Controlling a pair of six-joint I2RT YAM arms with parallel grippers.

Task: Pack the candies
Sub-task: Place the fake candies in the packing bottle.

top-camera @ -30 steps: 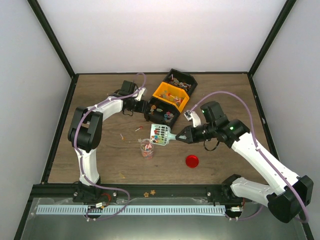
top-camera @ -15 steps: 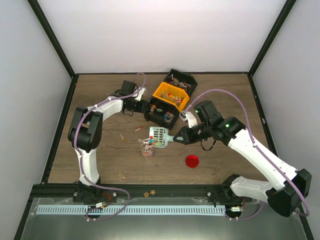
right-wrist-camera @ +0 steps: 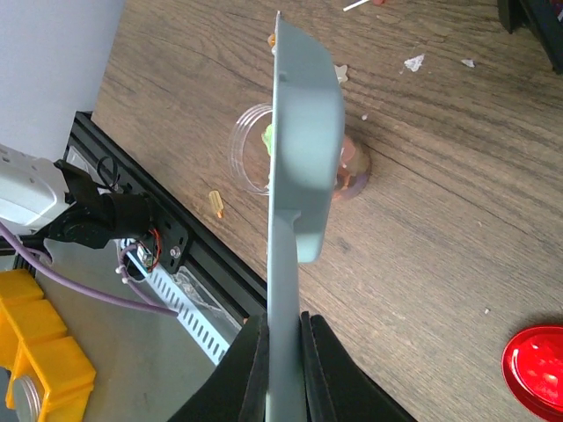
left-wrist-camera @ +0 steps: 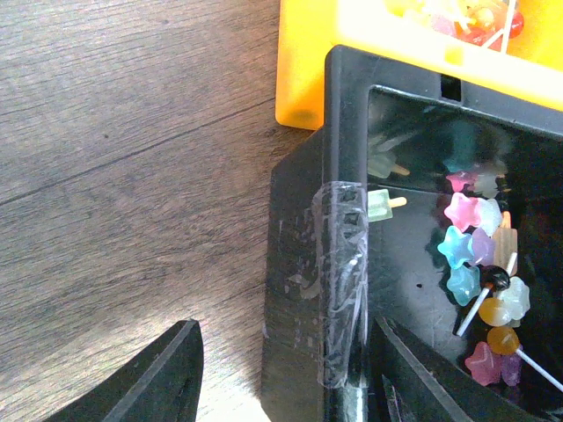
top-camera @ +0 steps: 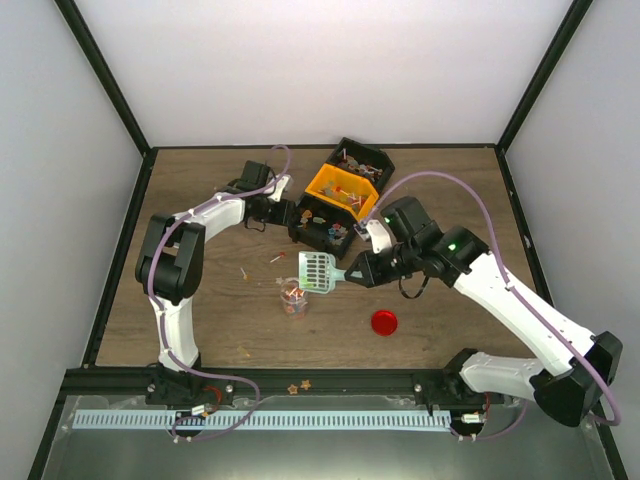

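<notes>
The clear cup [top-camera: 293, 298] stands on the wooden table [top-camera: 200, 320]. There is bare wood to its left and on its near side, and it is well apart from the black rail [top-camera: 330, 379] at the near edge. Just above its rim, slightly to the right, the teal scoop [top-camera: 318, 271] hangs tipped on edge. The right gripper [top-camera: 352, 275], right of the cup, pinches the scoop's handle tight. Candies [top-camera: 293, 304] lie in the cup; whether the scoop holds any is hard to tell. A few loose sweets [top-camera: 274, 259] lie on the wood just beyond the cup. A red lid [top-camera: 384, 322] lies flat to the cup's right and nearer, apart from it.

Beyond the cup a black bin [top-camera: 322, 222], an orange bin [top-camera: 342, 190] and a second black bin [top-camera: 362, 160] close off that side. The left gripper [top-camera: 290, 213] is also beyond the cup, its fingers [left-wrist-camera: 158, 378] spread astride the first bin's taped wall. The outer finger seems clear of the wall. More sweets, some star-shaped, lie in that bin.
</notes>
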